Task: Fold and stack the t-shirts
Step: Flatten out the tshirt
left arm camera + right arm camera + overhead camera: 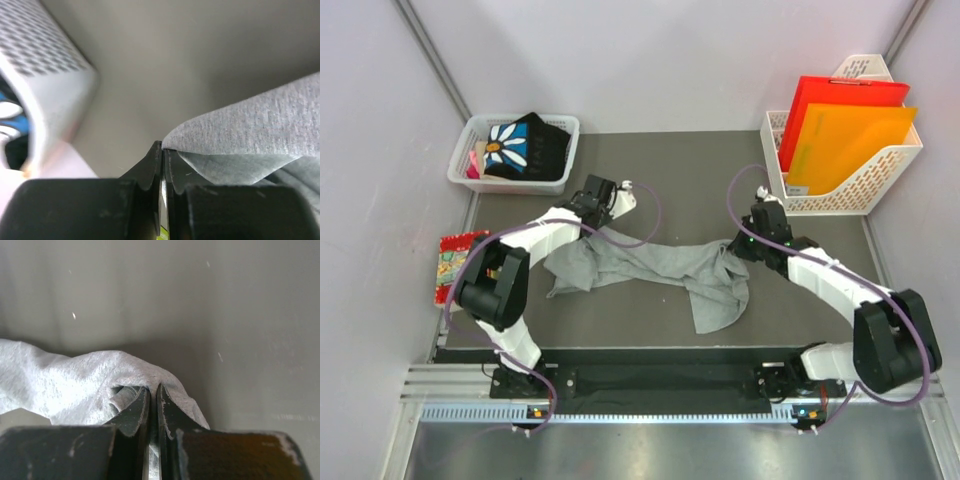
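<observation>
The light heather-grey t-shirt [650, 265] lies crumpled across the middle of the table [670, 160], drawn into a rumpled band from left to right, with a loose flap trailing toward the near edge on its right half. The left claw [588, 222] is closed tight on the shirt's upper left corner; in the left wrist view the two fingers meet with a fold of grey cloth caught at their tips. The right claw [735, 250] is likewise pressed together on the shirt's right end (the right wrist view shows bunched fabric wrapped around and between its fingertips). The pinched ends are raised slightly off the table.

The black t-shirt [525, 145], white daisy on blue print facing up, sits bundled in a white basket [515, 185] at the far left corner, well apart from the grey one. A small red patterned packet [455, 262] lies flat at the table's left edge, beside the left arm's elbow. At the far right stands a white file rack [850, 190] holding a red folder [840, 95] and an orange folder [850, 145] upright.
</observation>
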`<action>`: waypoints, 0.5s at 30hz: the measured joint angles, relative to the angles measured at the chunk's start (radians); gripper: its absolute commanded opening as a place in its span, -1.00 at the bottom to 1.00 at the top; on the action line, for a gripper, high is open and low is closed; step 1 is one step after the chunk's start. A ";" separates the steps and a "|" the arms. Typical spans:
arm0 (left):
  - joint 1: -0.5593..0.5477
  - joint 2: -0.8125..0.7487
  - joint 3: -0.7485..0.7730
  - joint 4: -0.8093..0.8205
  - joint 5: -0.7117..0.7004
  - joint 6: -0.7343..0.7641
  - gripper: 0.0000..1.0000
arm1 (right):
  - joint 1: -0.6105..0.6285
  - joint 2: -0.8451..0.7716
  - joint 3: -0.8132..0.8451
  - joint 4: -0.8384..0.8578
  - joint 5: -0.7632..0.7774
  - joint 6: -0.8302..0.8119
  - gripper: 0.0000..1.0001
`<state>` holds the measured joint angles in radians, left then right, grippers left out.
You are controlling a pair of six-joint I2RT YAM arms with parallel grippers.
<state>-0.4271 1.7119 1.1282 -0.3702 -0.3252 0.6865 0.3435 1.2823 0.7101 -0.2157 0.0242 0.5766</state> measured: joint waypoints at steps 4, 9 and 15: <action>0.003 0.060 0.078 0.071 -0.040 0.034 -0.16 | 0.000 0.069 0.043 0.049 0.008 -0.016 -1.00; 0.023 0.090 0.120 0.126 -0.062 0.017 0.89 | 0.000 0.159 0.090 0.076 0.031 -0.045 -0.83; 0.037 0.017 0.069 0.089 -0.034 -0.040 0.86 | -0.002 0.235 0.124 0.074 0.065 -0.084 0.01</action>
<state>-0.3897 1.7287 1.1973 -0.2817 -0.3588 0.6468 0.3416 1.5169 0.8341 -0.1417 0.0895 0.4923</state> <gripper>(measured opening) 0.954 0.415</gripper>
